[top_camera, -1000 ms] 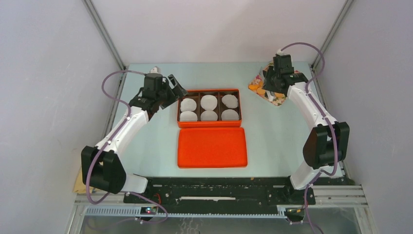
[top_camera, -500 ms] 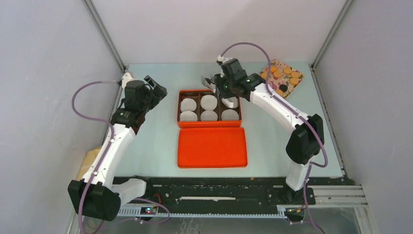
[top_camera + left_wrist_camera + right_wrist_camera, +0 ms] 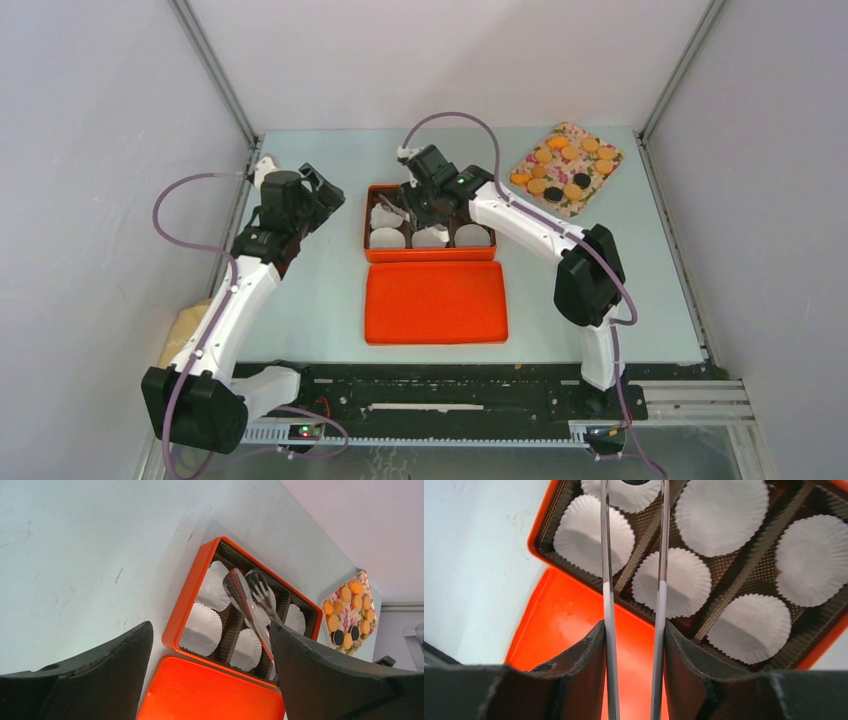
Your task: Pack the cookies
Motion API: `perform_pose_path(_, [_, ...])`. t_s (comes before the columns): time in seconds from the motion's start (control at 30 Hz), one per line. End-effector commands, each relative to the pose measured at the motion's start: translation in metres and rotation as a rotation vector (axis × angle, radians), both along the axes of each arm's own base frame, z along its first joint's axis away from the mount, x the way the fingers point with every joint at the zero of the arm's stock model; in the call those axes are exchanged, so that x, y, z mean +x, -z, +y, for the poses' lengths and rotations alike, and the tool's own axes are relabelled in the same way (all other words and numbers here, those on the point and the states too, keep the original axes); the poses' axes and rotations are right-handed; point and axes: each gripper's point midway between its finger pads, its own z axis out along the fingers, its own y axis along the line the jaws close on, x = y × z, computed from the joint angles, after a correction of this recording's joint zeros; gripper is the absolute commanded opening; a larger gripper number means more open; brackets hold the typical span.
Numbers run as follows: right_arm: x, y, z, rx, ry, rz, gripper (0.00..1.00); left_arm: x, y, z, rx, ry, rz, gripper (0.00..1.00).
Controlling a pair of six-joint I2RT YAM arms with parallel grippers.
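Judging by look alone, expecting the cookies (image 3: 345,594) to be light, thin, stiff and crumbly, so better pinched softly at the rim with the tongs (image 3: 607,555), never squeezed hard. Starting nearest: orange lid (image 3: 435,300) flat on the bench (image 3: 330,320), close against the open box (image 3: 430,257) behind it, with six white liners (image 3: 671,582) inside. Reaching in from the right, bent at the elbow and stretched across the box: right hand (image 3: 634,630) clenched on the tongs, tips low over the back-left compartment, with something dark between them, cut off by the picture edge, perhaps one dark cookie. Hovering just left of the box, tilted toward it: left hand (image 3: 209,630) released, holding nothing. Lying farthest, at the back right corner on a flowered tray (image 3: 615,160): the cookies, orange and dark, well apart from the box.
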Motion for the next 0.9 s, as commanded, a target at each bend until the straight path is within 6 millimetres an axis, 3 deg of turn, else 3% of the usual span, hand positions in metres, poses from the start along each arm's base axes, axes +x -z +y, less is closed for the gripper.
perform_pose_path(0.0, [-0.008,-0.024,0.024,0.036,-0.060,-0.060,0.20,0.000,0.002,-0.003,-0.012,0.016,-0.017,0.90])
perform_pose_path(0.33, [-0.004,-0.004,0.032,-0.004,-0.051,-0.051,0.26,0.000,0.009,-0.006,-0.014,0.039,-0.009,0.90])
perform_pose_path(0.67, [0.011,-0.008,0.026,-0.033,-0.018,-0.101,0.31,0.002,0.009,-0.010,-0.014,0.064,-0.011,0.90])
perform_pose_path(0.77, [0.011,-0.010,0.027,-0.030,-0.023,-0.107,0.52,0.002,0.011,-0.011,-0.014,0.073,-0.008,0.90])
perform_pose_path(0.87, [0.011,-0.012,0.027,-0.030,-0.029,-0.113,0.54,0.003,0.011,-0.013,-0.016,0.083,-0.006,0.90])
